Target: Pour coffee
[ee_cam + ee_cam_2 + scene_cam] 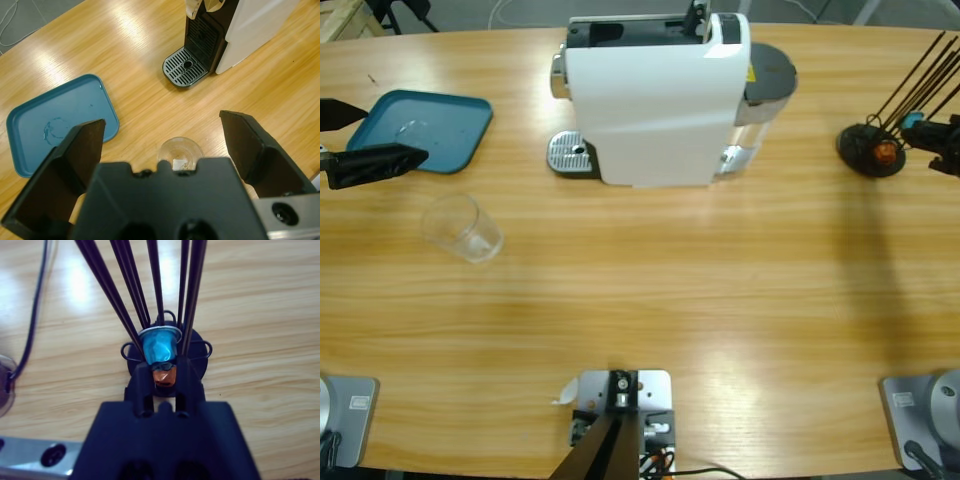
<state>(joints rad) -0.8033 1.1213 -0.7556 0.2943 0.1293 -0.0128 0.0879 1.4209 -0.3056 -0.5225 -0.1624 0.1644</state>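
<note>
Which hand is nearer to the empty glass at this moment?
Left. The left hand hovers open beside the blue tray, just up-table from the glass. The right hand is at the capsule rack, across the table.

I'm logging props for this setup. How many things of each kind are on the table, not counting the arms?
Coffee machine: 1
Glass: 1
Blue tray: 1
Capsule rack with black rods: 1
Capsules (a blue capsule at the right gripper, an orange capsule below it): 2
Total: 6
</note>
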